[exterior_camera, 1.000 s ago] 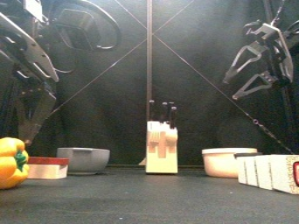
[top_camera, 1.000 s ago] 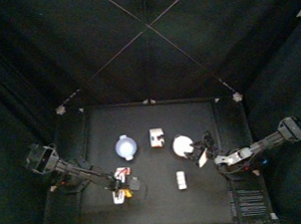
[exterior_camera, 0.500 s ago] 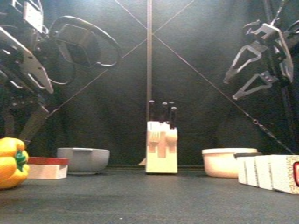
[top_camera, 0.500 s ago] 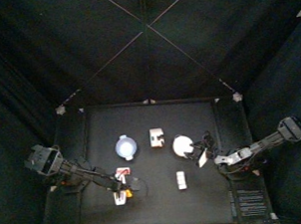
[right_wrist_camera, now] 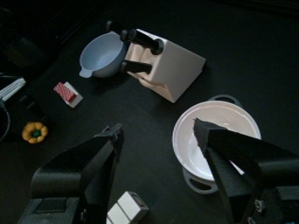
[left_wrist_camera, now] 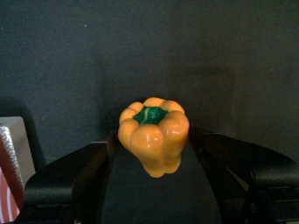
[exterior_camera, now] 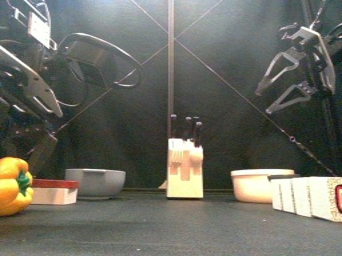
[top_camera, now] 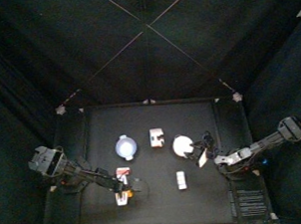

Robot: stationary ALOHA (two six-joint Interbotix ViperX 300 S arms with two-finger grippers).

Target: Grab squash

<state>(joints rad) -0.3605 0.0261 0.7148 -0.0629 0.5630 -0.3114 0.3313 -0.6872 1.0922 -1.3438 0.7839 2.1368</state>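
The squash point(left_wrist_camera: 153, 136) is a yellow-orange lobed vegetable with a green stem, lying on the black table at the front left point(exterior_camera: 12, 185) point(top_camera: 119, 196). My left gripper point(left_wrist_camera: 160, 162) is open right over it, one jaw on each side of it, and I see no contact. In the front view the left arm point(exterior_camera: 27, 95) hangs at the far left above the squash. My right gripper point(right_wrist_camera: 158, 131) is open and holds nothing, raised high at the right point(exterior_camera: 297, 75).
A red and white box point(exterior_camera: 54, 192) lies beside the squash. Behind stand a grey-blue bowl point(exterior_camera: 95, 181), a knife block point(exterior_camera: 185, 165) and a white bowl point(exterior_camera: 258, 184). Pale boxes point(exterior_camera: 310, 195) sit at the front right.
My left arm has shifted and come lower over the table's front left, and its cable loop has swung to the right. The right arm has not moved.
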